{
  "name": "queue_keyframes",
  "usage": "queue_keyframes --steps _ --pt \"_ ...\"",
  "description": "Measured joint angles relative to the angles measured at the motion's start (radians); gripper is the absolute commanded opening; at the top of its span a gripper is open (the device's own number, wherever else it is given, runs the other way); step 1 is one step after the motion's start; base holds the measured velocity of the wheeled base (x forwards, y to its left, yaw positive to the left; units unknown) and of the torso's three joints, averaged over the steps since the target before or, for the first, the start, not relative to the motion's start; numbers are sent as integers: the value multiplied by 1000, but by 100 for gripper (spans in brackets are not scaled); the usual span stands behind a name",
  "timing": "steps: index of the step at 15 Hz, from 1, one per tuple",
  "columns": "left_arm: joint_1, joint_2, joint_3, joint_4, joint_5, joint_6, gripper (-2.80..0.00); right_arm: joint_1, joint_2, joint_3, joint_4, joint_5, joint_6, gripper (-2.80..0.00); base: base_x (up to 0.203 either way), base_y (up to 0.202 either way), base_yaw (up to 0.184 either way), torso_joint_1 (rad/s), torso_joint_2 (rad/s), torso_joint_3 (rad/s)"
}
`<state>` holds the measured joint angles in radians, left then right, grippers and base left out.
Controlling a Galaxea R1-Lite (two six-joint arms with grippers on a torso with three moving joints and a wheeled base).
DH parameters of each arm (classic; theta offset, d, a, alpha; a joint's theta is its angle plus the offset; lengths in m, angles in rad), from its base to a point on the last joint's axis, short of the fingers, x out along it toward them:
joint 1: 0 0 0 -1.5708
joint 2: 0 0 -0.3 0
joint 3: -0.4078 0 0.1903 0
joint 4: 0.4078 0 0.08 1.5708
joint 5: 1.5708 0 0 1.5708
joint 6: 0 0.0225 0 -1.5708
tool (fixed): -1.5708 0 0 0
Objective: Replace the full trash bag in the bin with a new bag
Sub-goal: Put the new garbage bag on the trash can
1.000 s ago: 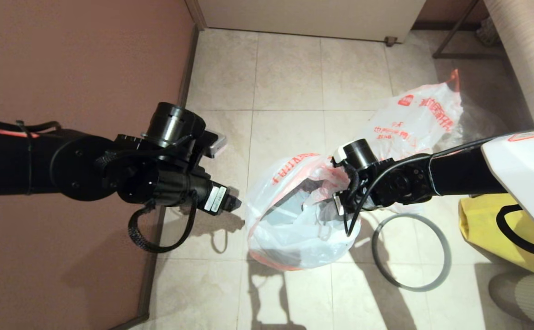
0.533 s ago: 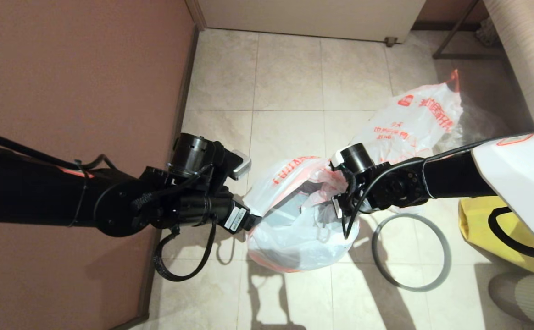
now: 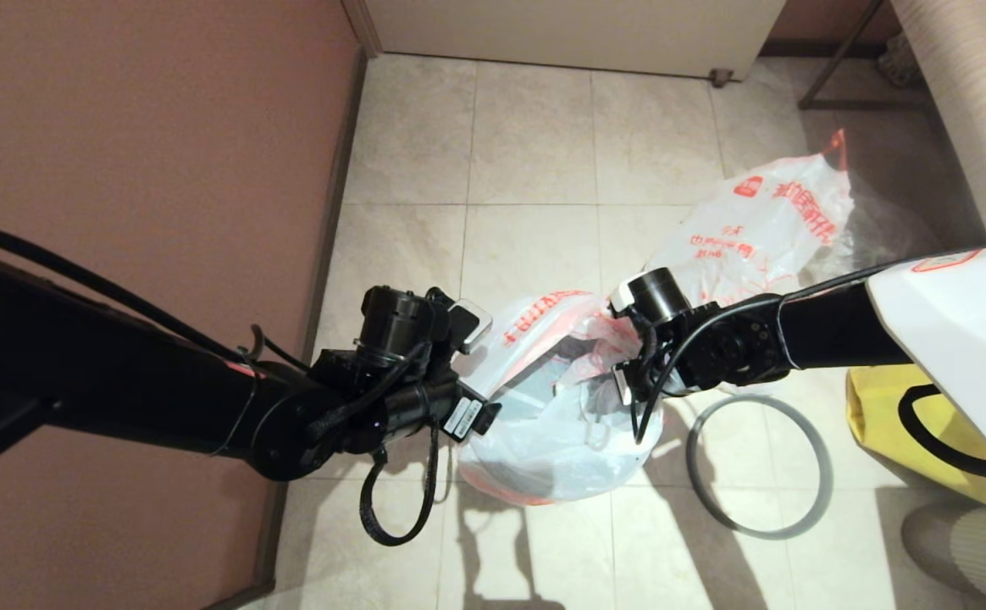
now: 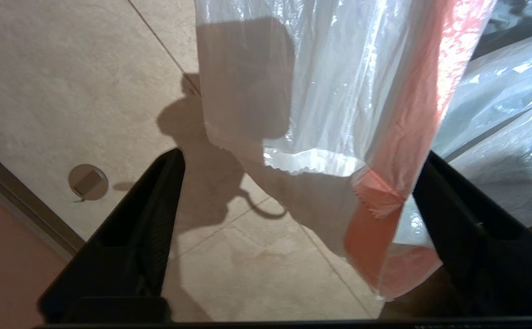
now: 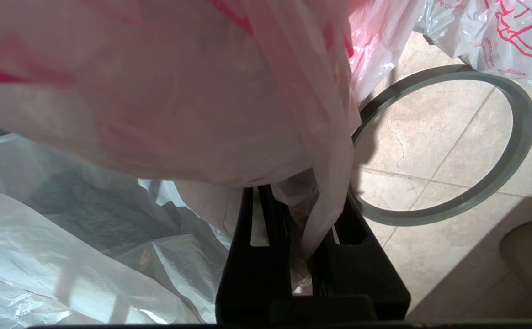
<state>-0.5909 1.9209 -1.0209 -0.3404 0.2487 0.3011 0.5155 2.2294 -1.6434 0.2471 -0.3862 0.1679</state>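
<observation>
The new bag (image 3: 561, 440), white see-through plastic with red print, is spread open over the bin, which shows only as a dark shape (image 3: 531, 394) through the plastic. My right gripper (image 3: 622, 373) is shut on the bag's right rim, and a bunched strip of plastic (image 5: 325, 214) sits between its fingers (image 5: 247, 228). At the bag's left side, my left gripper (image 3: 486, 411) is open. The bag's red-edged rim (image 4: 385, 196) hangs between its spread fingers (image 4: 156, 201) without being pinched. The full trash bag (image 3: 756, 224) lies lumpy on the floor behind the right arm.
The bin's grey ring (image 3: 762, 534) lies flat on the tiles right of the bin. A big yellow bag (image 3: 891, 415) stands at the right. A brown wall (image 3: 120, 169) runs close along the left arm. A pale cabinet front (image 3: 569, 34) closes the back.
My left arm has swung right and lower, bringing its open gripper from clear of the bag up to the bag's left rim. The right gripper has kept its hold in place.
</observation>
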Motion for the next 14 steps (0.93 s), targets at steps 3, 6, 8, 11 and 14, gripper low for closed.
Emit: queue_keyframes --steps 3,6,8,11,14 --pt "-3 0 -1 -3 0 -1 -280 0 1 7 -29 0 0 -280 0 0 0 0 0 0" --pt "-3 0 -3 -39 5 -2 -280 0 1 11 -33 0 0 -280 0 0 0 0 0 0" --pt "2 5 -3 -94 8 -3 -280 0 2 11 -37 0 1 -280 0 0 0 0 0 0" --pt "34 27 -43 -148 20 -47 -280 0 3 15 -39 1 1 -280 0 0 0 0 0 0" --pt "90 84 -90 -153 76 -49 -280 -2 3 19 -47 3 3 -280 0 0 0 0 0 0"
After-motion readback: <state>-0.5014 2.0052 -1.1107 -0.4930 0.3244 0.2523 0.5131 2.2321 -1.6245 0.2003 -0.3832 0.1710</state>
